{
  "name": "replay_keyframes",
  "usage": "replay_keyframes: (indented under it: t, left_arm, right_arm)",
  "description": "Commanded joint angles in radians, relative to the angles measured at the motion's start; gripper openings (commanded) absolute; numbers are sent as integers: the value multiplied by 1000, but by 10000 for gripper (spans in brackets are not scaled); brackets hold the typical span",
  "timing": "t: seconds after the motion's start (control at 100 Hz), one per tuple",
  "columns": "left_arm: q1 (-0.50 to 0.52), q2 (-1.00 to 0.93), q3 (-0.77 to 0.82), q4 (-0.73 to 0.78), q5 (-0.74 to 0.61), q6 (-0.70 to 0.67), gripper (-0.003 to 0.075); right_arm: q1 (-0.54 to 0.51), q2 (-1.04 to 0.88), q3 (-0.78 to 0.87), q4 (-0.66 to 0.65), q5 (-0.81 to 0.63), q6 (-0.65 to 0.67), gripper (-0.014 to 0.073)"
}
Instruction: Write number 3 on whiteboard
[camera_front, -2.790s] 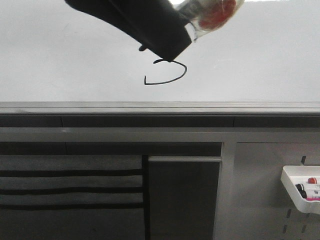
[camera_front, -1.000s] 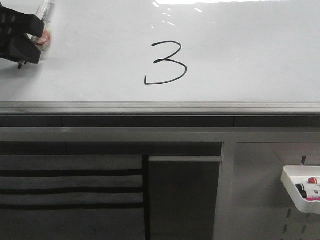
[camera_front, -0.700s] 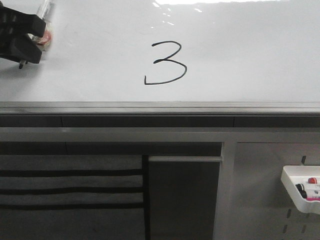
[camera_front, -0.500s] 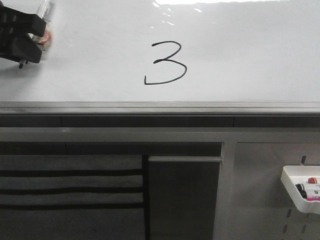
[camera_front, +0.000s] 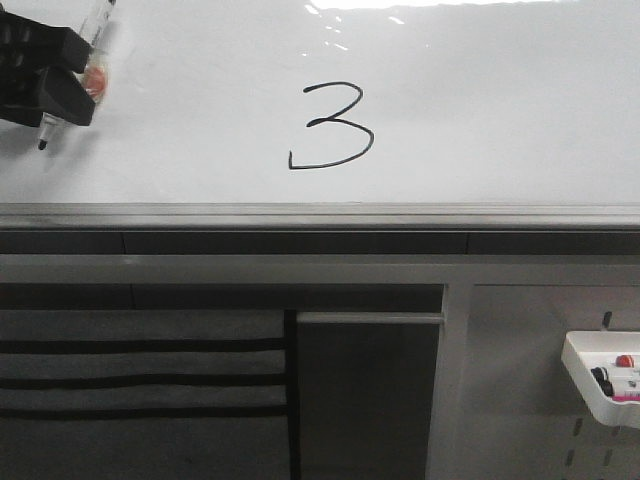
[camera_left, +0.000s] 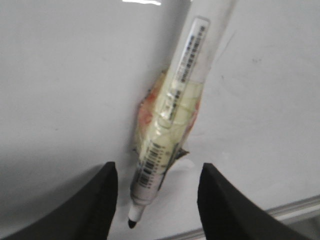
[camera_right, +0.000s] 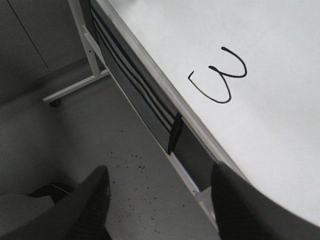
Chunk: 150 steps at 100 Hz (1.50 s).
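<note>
One finished number 3 (camera_front: 332, 126) sits on the whiteboard (camera_front: 500, 110); left gripper (camera_front: 45, 85), jaws open around the marker (camera_left: 170, 125), should keep its tip clear of the digit. Right jaws apart, empty.

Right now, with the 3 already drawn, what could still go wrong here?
The marker is uncapped, its tip close to the whiteboard; a small dip of the left gripper might leave a stray mark. The marker sits loosely between fingers that look spread, so it could slip. A sweep back across the number 3 could smear the ink.
</note>
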<state>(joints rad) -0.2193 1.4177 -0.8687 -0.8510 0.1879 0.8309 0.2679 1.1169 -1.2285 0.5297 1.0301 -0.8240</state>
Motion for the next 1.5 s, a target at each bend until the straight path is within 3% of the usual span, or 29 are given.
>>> replay_keyframes:
  t: [0.0, 0.24, 0.35, 0.54, 0.7, 0.85, 1.0, 1.39, 1.49]
  left_arm:
    - [2, -77, -26, 45, 27, -8, 337]
    - [4, -281, -26, 260, 288, -22, 337]
    - [4, -410, -26, 356, 399, -87, 337]
    - [4, -634, -12, 651, 510, -441, 335]
    - [4, -828, 85, 811, 449, -667, 303]
    - [4, -972, 230, 803, 296, -700, 153]
    - [4, -1053, 323, 774, 180, -700, -19]
    - [4, -1065, 405, 747, 188, -700, -18]
    - [4, -1065, 405, 803, 187, -700, -18]
  right_arm:
    - [-5, -38, -38, 22, -21, 64, 393]
    - [-5, -107, -38, -370, 29, 577, 391]
    - [-5, -151, -10, -461, 63, 752, 342]
    - [-5, -306, 168, -462, -121, 840, 98]
    - [-5, -463, 347, -464, -321, 854, -72]
    - [-5, -563, 466, -466, -446, 854, -74]
    - [-5, -584, 499, -466, -379, 854, -74]
    - [-5, -582, 499, -466, -344, 854, -74]
    - [-5, -582, 499, -466, -344, 854, -74]
